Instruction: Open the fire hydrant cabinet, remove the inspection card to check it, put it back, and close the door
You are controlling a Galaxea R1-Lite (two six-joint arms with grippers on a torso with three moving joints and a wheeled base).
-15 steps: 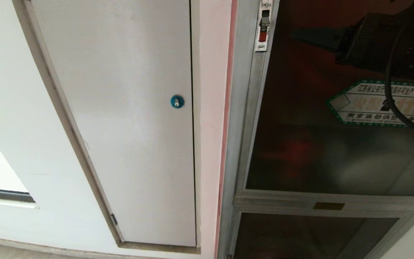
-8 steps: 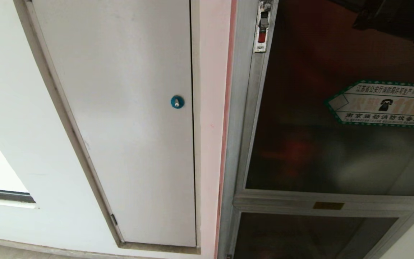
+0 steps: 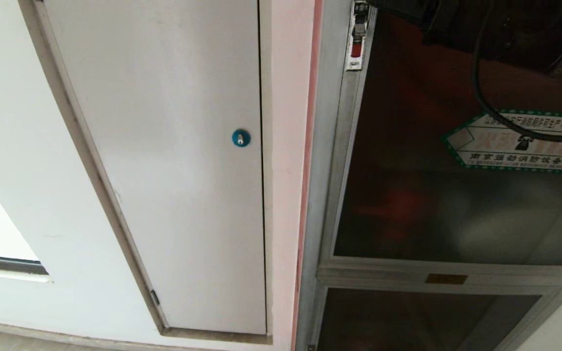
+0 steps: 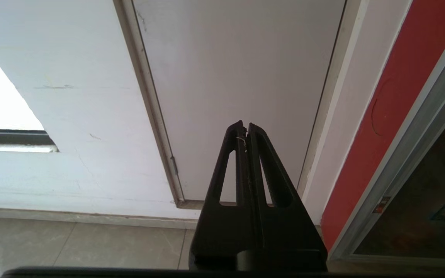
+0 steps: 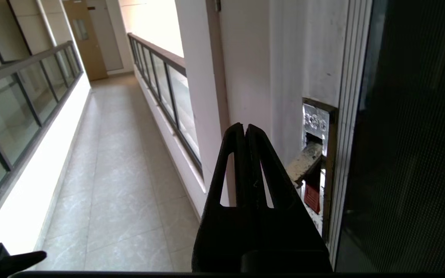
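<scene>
The fire hydrant cabinet (image 3: 327, 161) has a silver frame, and its door (image 3: 432, 195) of dark tinted glass is closed. A green-bordered hexagonal sticker (image 3: 510, 144) sits on the glass. The slim latch (image 3: 356, 41) with a red insert is at the door's top left corner. In the right wrist view the latch (image 5: 315, 162) shows its silver lever tilted outward. My right gripper (image 5: 245, 127) is shut and empty, just beside that latch and not touching it. My right arm (image 3: 456, 22) crosses the top of the door. My left gripper (image 4: 244, 124) is shut, parked low before the white panel. The inspection card is hidden.
A plain white panel (image 3: 173, 161) with a blue round lock (image 3: 241, 138) stands left of the cabinet. A smaller glass panel (image 3: 422, 319) lies below the door. The arm's black cable (image 3: 486, 105) hangs across the sticker. The right wrist view shows a tiled corridor (image 5: 118, 173) with railings.
My right arm has moved leftwards along the top of the door towards the latch. Its cable now hangs over the sticker. The door stays closed and the left arm is still.
</scene>
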